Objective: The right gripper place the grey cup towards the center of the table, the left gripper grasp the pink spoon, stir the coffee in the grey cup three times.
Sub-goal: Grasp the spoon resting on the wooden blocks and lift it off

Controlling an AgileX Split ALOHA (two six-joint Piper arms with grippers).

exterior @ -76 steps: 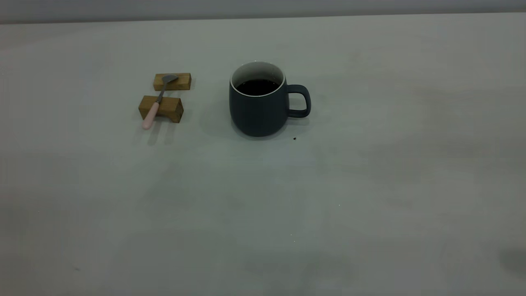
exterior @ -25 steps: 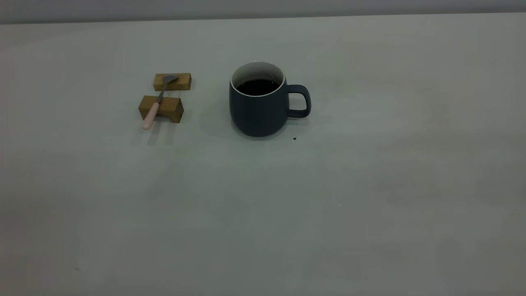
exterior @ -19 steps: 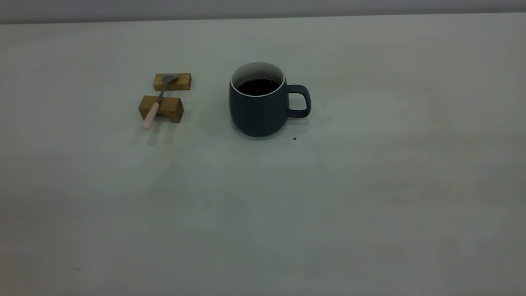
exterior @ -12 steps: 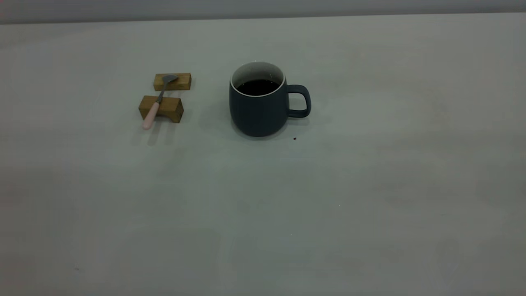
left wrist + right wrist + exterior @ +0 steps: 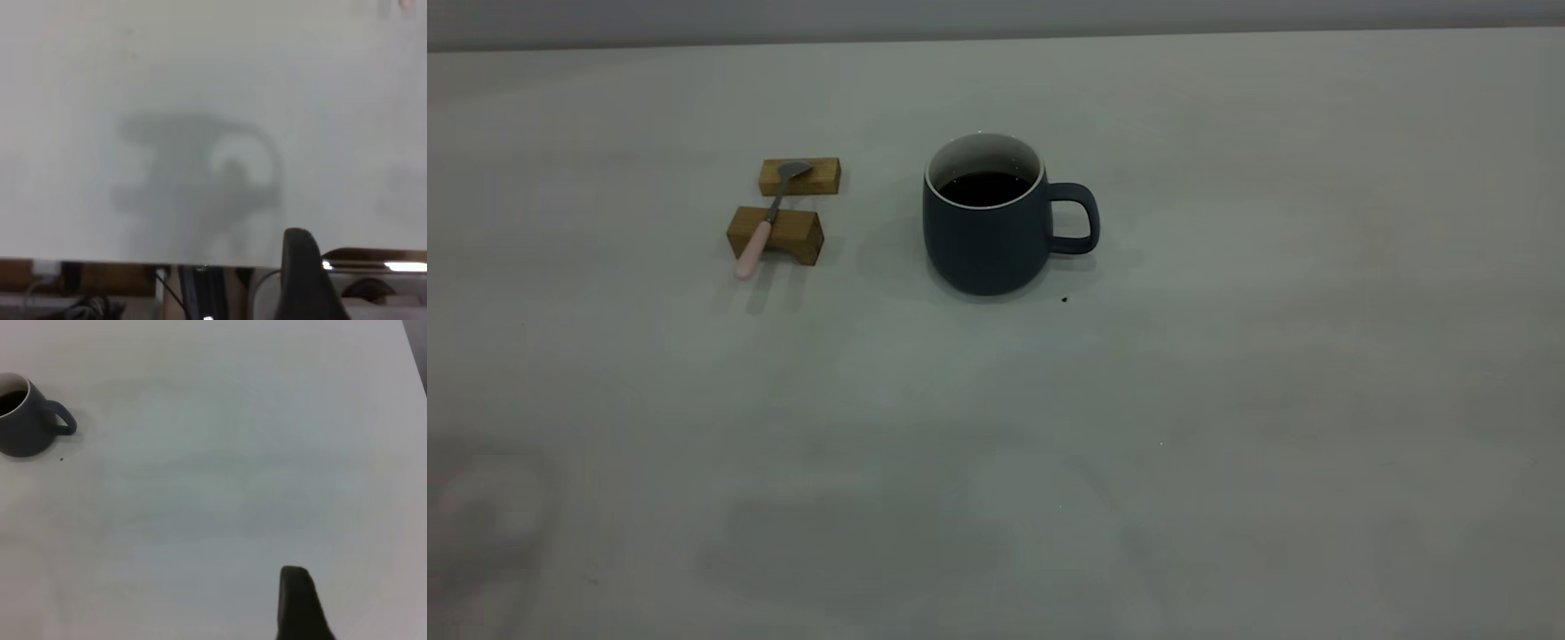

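On wooden blocks, pink spoon beside rounded matte grey cup

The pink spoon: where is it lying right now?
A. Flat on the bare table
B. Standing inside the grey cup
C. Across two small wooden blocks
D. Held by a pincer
C. The pink spoon rests across the two wooden blocks, beside the grey cup, with no pincer near it.

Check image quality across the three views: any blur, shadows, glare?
Exterior view: sharp, dim flat light; grey cup and pink spoon cast soft shadows, a faint arm-shaped shadow lies on the table at the near-left corner. Left wrist view: soft focus, a large arm shadow on the table. Right wrist view: cup reasonably clear, near finger blurred. No glare.
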